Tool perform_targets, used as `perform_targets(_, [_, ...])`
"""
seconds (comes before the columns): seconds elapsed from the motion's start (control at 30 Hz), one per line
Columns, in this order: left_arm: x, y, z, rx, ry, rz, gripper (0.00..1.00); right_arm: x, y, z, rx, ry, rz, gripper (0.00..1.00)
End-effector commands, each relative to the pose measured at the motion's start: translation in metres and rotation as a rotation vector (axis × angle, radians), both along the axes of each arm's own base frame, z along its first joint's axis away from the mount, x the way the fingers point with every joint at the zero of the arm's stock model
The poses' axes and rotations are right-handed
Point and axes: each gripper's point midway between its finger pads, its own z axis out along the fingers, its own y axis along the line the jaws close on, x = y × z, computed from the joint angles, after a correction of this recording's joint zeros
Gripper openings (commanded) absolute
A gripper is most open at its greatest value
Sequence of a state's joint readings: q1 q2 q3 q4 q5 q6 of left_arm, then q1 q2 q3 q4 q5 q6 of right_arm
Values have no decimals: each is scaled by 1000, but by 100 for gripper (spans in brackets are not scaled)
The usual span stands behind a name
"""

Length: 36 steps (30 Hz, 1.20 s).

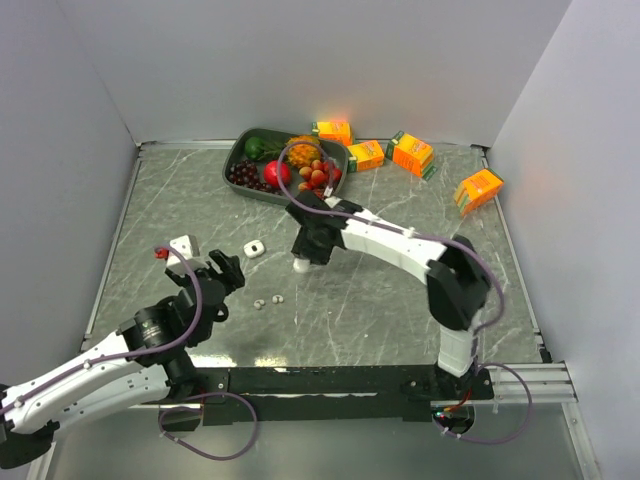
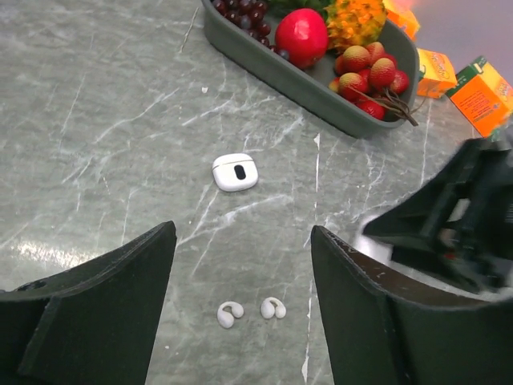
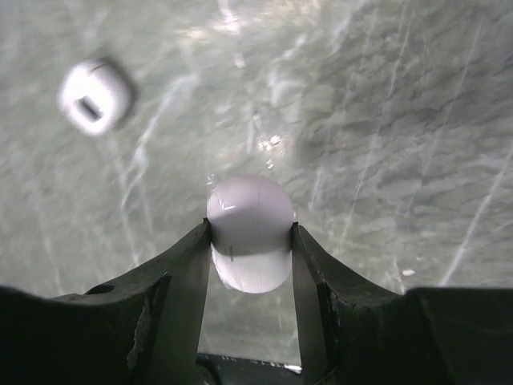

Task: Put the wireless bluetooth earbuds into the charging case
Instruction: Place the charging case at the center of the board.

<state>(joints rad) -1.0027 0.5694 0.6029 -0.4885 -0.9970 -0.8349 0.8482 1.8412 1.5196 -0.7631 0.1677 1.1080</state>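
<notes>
Two tiny white curved earbuds (image 2: 230, 314) (image 2: 273, 307) lie side by side on the marble table, also in the top view (image 1: 267, 300). My left gripper (image 2: 242, 233) hangs open well above and to the left of them, holding nothing; the top view shows it too (image 1: 225, 270). A closed white charging case (image 2: 235, 172) with a dark spot lies flat further back. My right gripper (image 3: 251, 228) is shut on a second rounded white case (image 3: 250, 241), squeezed between both fingers well above the table (image 1: 302, 265).
A grey tray (image 1: 238, 158) of fruit stands at the back centre, with several orange cartons (image 1: 412, 153) to its right. A small white box-like item (image 1: 182, 245) with a red piece (image 1: 160, 252) beside it lies at the left. The right arm (image 2: 457, 224) reaches in close by.
</notes>
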Motion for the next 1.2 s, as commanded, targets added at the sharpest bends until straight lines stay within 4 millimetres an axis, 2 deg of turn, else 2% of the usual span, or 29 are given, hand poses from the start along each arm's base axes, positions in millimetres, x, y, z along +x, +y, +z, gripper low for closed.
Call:
perform_targets(0.0, [2,1,12,-94,-13,54,71,-20,-23,-47,-106,237,-157,0])
perform_targets(0.13, [0,-2,4,-139,-6,44,71,-25,-31,-67,-120,279,-197,0])
perform_targets(0.27, [-1,-2,0,-140,-4,29,74,-30,-40,-76,-162,292,-193,1])
perform_targets(0.3, [-2,-3,0,-132,-3,21,77,-30,-41,-77,-163,288,-186,7])
perform_targets(0.33, [-2,-2,1,-134,-5,24,80,-31,-41,-76,-158,284,-181,17])
perform_targets(0.43, [-3,-2,-1,-128,6,23,88,-37,-46,-80,-154,285,-165,35])
perform_targets(0.57, [-3,-6,-2,-129,7,4,92,-43,-51,-77,-159,278,-147,48])
perform_targets(0.7, [-2,-10,0,-122,1,-16,93,-47,-53,-64,-149,250,-119,56])
perform_targets(0.8, [-1,-11,3,-94,-3,-25,94,-52,-57,-49,-168,197,-67,67])
perform_targets(0.97, [1,-18,5,-67,-13,-68,97,-60,-69,-33,-199,149,-26,75])
perform_targets(1.03, [0,-27,5,-87,-17,-108,96,-58,-77,-25,-232,100,2,77])
perform_targets(1.07, [0,-31,5,-85,-17,-137,96,-54,-75,-12,-200,51,17,77])
perform_targets(1.1, [-2,-37,0,-79,-12,-174,96,-51,-79,-11,-203,20,37,75])
perform_targets(1.13, [-7,-58,4,-118,-22,-286,96,-46,-83,-7,-225,-29,91,74])
perform_targets(1.17, [-9,-68,3,-139,-27,-339,89,-37,-78,6,-179,-100,104,72])
